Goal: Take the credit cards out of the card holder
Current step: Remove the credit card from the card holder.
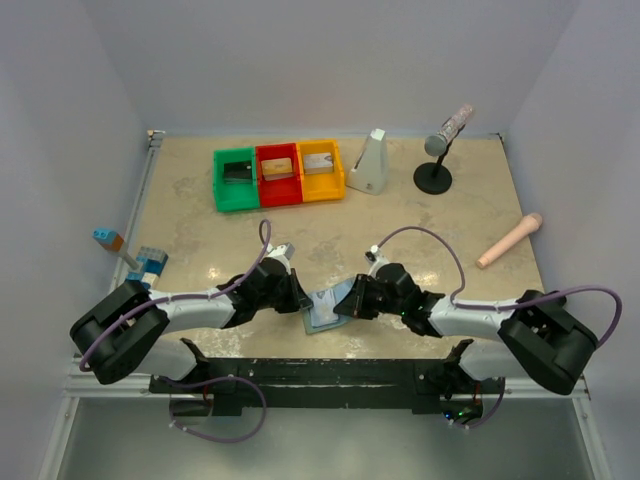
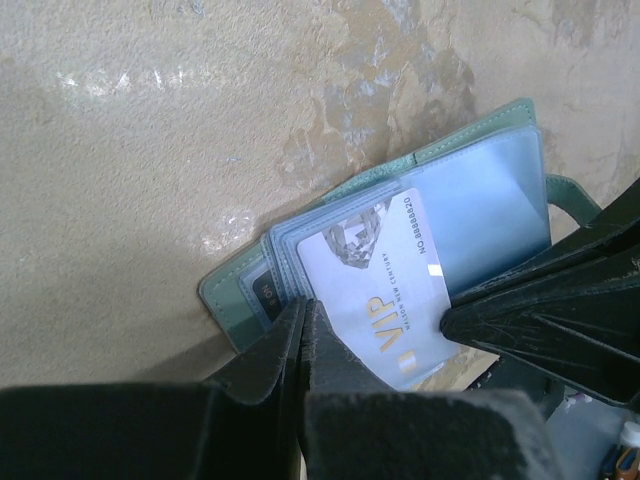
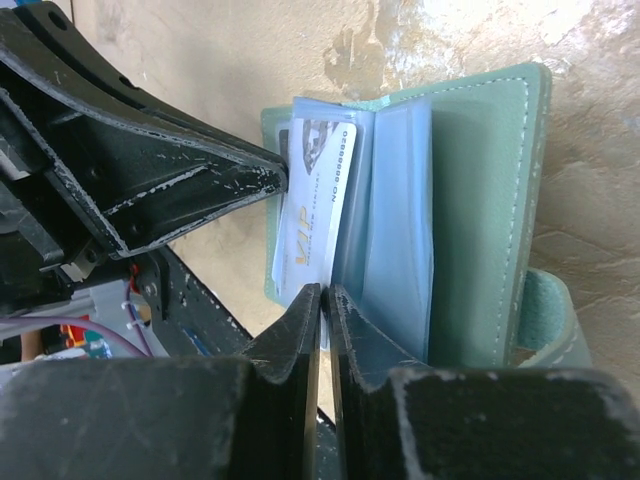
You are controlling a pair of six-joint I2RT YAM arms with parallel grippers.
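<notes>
From above, the card holder (image 1: 322,312) lies open at the middle of the near edge of the table (image 1: 200,235). The left gripper (image 1: 297,298) is at its left side and the right gripper (image 1: 352,303) at its right, both low over it. In the left wrist view, the left gripper (image 2: 305,305) has its fingers drawn to a thin slit at the long edge of the silver card (image 2: 370,290), which sticks partway out of a pale blue pocket. A black card (image 2: 266,296) sits in a pocket behind it. The right gripper's tip (image 2: 450,322) touches the silver card's other edge. In the right wrist view, the right gripper (image 3: 325,292) is equally narrow at that card's (image 3: 315,220) lower corner. I cannot tell whether either gripper pinches it.
</notes>
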